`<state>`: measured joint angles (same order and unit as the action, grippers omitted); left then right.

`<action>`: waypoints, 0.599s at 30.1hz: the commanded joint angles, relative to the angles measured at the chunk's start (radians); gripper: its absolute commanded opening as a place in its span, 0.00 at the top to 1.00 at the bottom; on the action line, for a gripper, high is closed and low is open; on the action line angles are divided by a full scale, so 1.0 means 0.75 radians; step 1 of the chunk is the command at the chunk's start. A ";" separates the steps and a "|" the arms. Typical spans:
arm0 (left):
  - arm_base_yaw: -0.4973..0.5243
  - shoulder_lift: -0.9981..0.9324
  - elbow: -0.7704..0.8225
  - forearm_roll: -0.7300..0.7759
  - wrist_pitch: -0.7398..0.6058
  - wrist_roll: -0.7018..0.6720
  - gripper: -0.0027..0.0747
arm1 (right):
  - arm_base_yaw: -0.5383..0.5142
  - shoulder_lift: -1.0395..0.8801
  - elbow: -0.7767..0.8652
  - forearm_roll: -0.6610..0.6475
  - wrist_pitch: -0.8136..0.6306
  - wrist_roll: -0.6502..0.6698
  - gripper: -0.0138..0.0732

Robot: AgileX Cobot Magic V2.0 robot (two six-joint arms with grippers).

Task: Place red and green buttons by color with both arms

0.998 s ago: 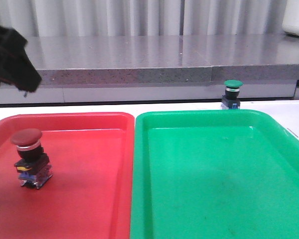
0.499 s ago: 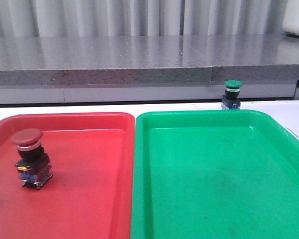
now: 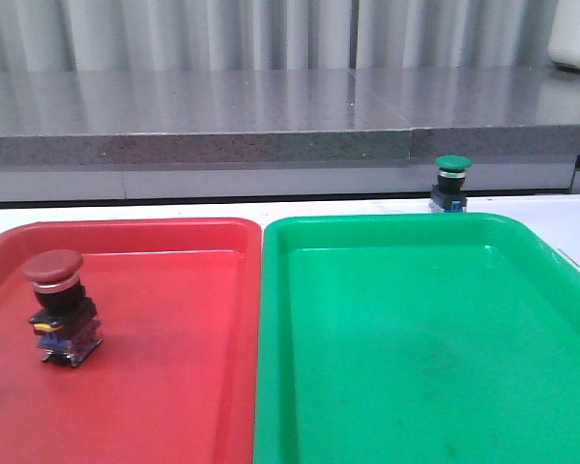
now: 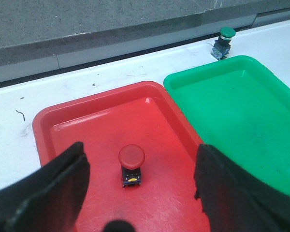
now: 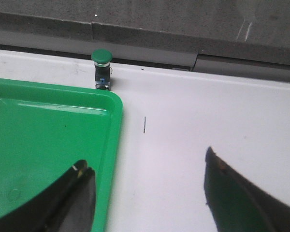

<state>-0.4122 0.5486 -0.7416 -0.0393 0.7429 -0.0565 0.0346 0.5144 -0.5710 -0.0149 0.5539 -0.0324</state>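
While jaws gape, red button (image 4: 131, 163) between, green button (image 5: 101, 67) far.

Red button (image 3: 60, 304) upright in red tray (image 3: 174, 387); green button (image 3: 451, 182) behind green tray (image 3: 416, 387).

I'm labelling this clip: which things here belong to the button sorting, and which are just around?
Part of the job:
- dark red mushroom-head push button, standing in the red plastic tray
- dark green mushroom-head push button, on the white table behind the green plastic tray
- open left gripper
- open right gripper

Just around:
- grey stone ledge
- pale curtain
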 commanded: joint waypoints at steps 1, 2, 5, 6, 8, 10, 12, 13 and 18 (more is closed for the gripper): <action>-0.010 0.005 -0.039 -0.008 -0.089 -0.004 0.37 | -0.001 0.049 -0.041 0.007 -0.135 -0.014 0.26; -0.010 0.005 -0.039 -0.008 -0.089 -0.004 0.37 | 0.008 0.074 -0.054 0.010 -0.133 -0.014 0.26; -0.010 0.005 -0.039 -0.008 -0.089 -0.004 0.37 | 0.047 0.172 -0.116 0.020 -0.107 -0.014 0.23; -0.010 0.005 -0.039 -0.008 -0.089 -0.004 0.37 | 0.056 0.205 -0.132 0.020 -0.097 -0.014 0.21; -0.010 0.005 -0.039 -0.008 -0.089 -0.004 0.37 | 0.077 0.268 -0.172 0.035 -0.080 -0.014 0.18; -0.010 0.005 -0.039 -0.008 -0.089 -0.004 0.37 | 0.098 0.343 -0.222 0.050 -0.065 -0.014 0.17; -0.010 0.005 -0.039 -0.008 -0.089 -0.004 0.37 | 0.112 0.428 -0.272 0.069 -0.061 -0.014 0.17; -0.010 0.005 -0.039 -0.008 -0.089 -0.004 0.37 | 0.117 0.461 -0.297 0.076 -0.061 -0.014 0.17; -0.010 0.005 -0.039 -0.008 -0.089 -0.004 0.37 | 0.118 0.699 -0.424 0.114 -0.096 -0.014 0.17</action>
<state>-0.4122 0.5486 -0.7416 -0.0393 0.7429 -0.0565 0.1225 0.9559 -0.8073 0.0524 0.5619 -0.0324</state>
